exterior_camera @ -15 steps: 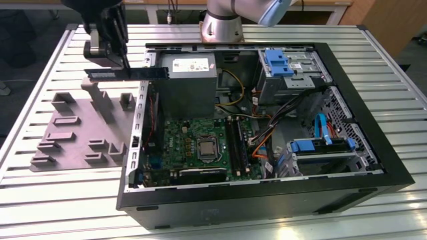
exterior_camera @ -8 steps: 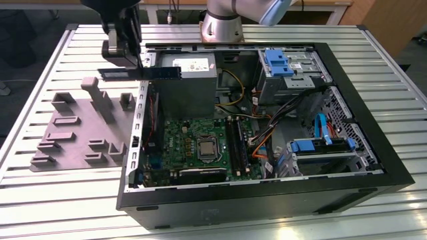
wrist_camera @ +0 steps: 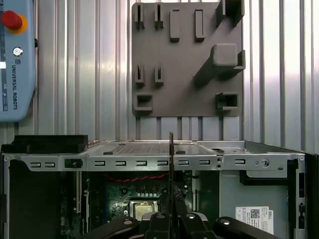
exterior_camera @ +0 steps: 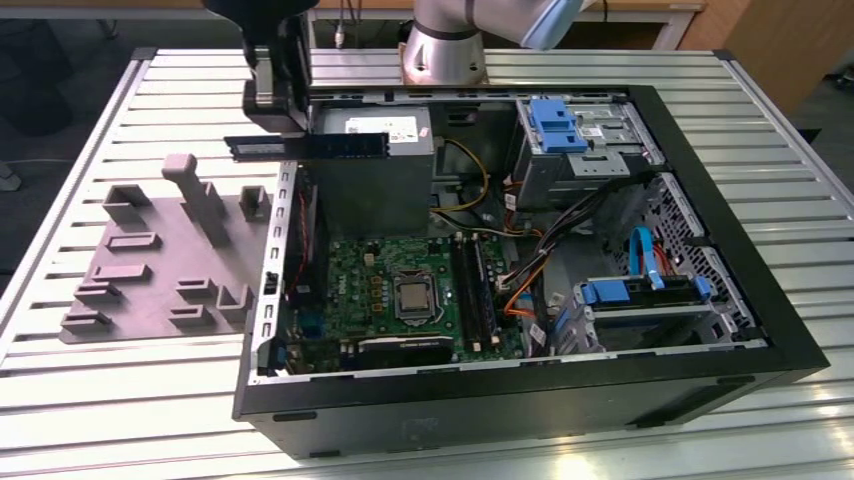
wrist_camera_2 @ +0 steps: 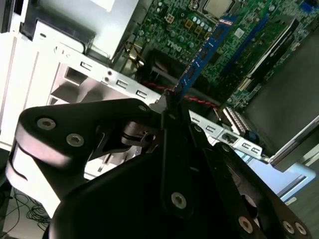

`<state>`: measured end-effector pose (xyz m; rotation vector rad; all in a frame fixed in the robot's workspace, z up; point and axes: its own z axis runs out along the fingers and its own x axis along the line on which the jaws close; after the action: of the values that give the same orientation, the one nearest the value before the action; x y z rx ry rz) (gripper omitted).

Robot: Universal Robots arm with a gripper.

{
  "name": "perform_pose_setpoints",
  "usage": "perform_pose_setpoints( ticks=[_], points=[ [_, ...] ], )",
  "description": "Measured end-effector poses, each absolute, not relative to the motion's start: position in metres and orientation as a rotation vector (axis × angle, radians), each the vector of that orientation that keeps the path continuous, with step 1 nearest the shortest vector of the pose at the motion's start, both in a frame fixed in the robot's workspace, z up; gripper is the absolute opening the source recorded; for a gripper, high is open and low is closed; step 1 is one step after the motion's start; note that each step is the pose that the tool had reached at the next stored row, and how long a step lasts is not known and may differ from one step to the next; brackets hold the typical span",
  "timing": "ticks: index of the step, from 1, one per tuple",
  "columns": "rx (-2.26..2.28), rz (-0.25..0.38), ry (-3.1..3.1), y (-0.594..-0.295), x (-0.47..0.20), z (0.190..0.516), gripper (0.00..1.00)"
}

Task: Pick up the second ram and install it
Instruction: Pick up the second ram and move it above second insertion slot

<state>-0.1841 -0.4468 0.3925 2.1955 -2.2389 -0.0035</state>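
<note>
**Second ram held aloft by the gripper over the open computer case.**
Your gripper's fingers are pinched onto both faces of the second ram near the middle. The stick hangs level in the air, touching nothing else, above the far part of the case wall on the exterior view's left. In the second wrist view it juts from the fingers toward the green motherboard below. A grey fixture plate lies on the slatted table, just beside the case on the exterior view's left.
</note>
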Motion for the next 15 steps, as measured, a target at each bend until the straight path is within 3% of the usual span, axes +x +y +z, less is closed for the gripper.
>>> perform_pose_setpoints(
  ticks=[15],
  points=[
    [2.196, -0.004, -2.239, -0.447, -0.138, 0.392, 0.14]
  ],
)
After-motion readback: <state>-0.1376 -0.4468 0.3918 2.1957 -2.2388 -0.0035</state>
